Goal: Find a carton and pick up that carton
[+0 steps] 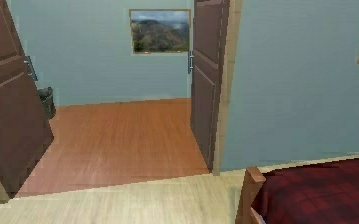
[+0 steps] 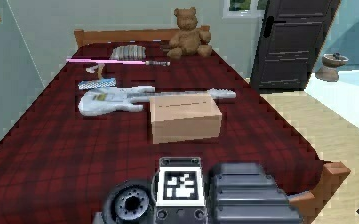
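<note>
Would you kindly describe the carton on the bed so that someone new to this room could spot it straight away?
Look at the large bed with the dark red checked cover. Near its middle, beside the white electric guitar, lies the carton. It is the only plain brown box there, unlike the teddy bear and thin pink stick nearer the headboard.

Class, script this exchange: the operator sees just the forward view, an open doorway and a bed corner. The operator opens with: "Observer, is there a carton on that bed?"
Observer: Yes. The arm side view shows a brown carton lying on the red plaid bed.
Operator: Anything close to it?
Observer: A white guitar lies on the carton's left in that view.
Operator: And beyond it?
Observer: A brown teddy bear sits at the bed's far end.
</note>
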